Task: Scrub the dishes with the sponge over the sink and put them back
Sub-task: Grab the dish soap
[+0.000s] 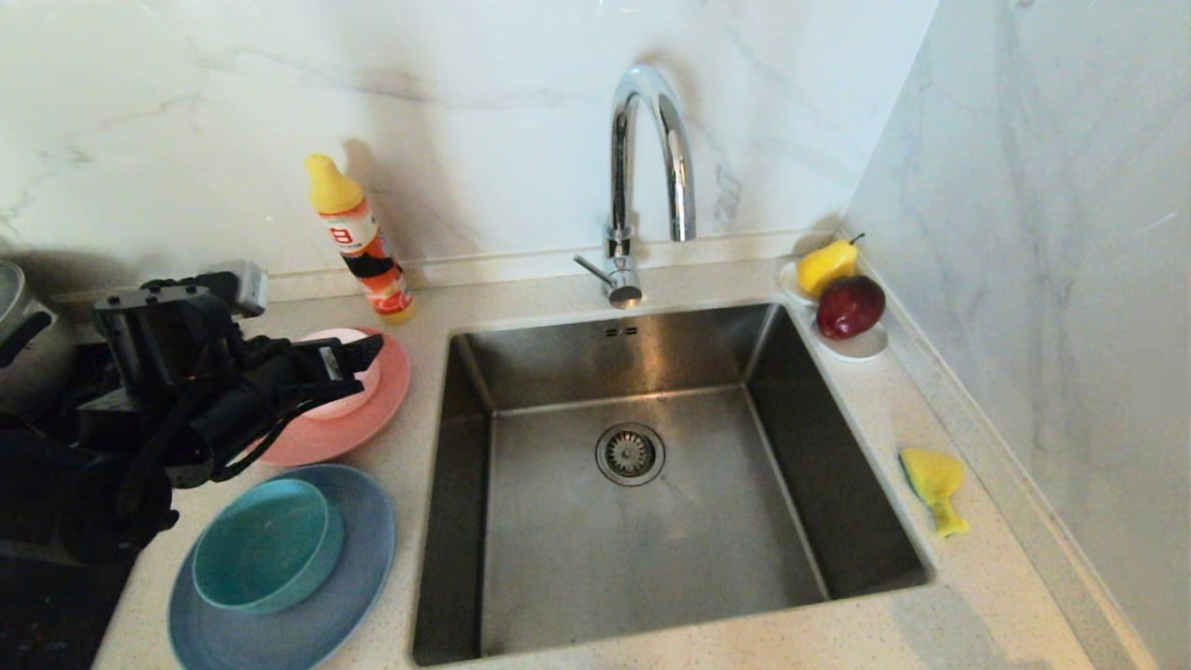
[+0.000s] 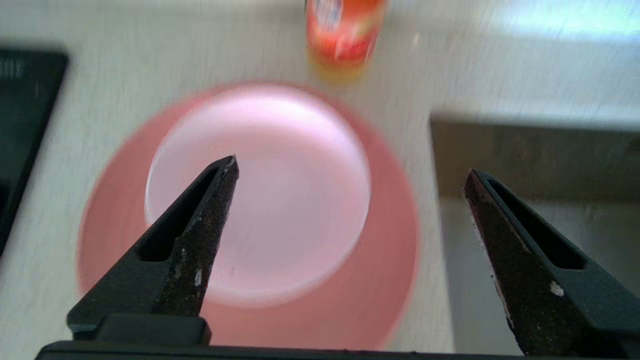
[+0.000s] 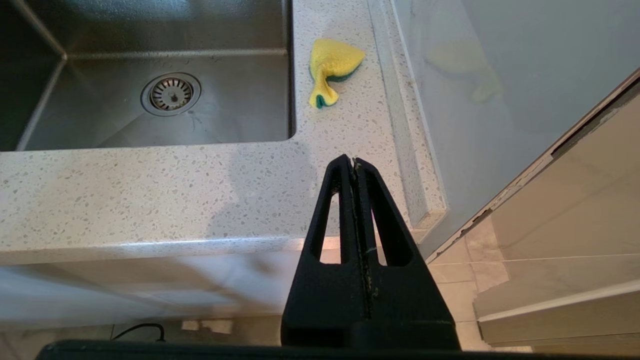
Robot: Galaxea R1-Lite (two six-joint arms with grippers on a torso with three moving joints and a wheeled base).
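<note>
Left gripper (image 2: 350, 170) hangs over the pink stack, jaws wide apart, nothing between them. One finger (image 2: 200, 235) sits above the pale pink bowl (image 2: 280, 165); the other is out past the salmon-pink plate (image 2: 380, 280) rim, toward the sink (image 2: 530, 160). No contact that I can see.

The pale pink bowl sits nested in the salmon-pink plate, directly below the fingertips. Teal bowl (image 1: 262, 544) on the light blue plate (image 1: 358, 568) lies nearer the robot than the hand, beside its wrist. Sponge (image 1: 933, 486) is well apart, across the sink on the far counter strip, crumpled.

Handling guess: the bowl looks like matte plastic, so light, stiff, not fragile, not very slippery when dry. Best hold is probably the rim: one finger inside the wall, one outside, pinching the edge nearest the hand. Thin wall, so modest squeeze. The plate underneath may lift with it if the two stick; the plate lies flat and offers little edge to get under.

Sponge is soft and floppy, folds on itself; it should be pinched through the thick yellow part.

Right gripper (image 3: 354, 161) is parked off the counter's front edge, jaws pressed together, empty, with the sponge ahead of its tips.

Detergent bottle (image 1: 361, 244) stands just beyond the pink plate.
</note>
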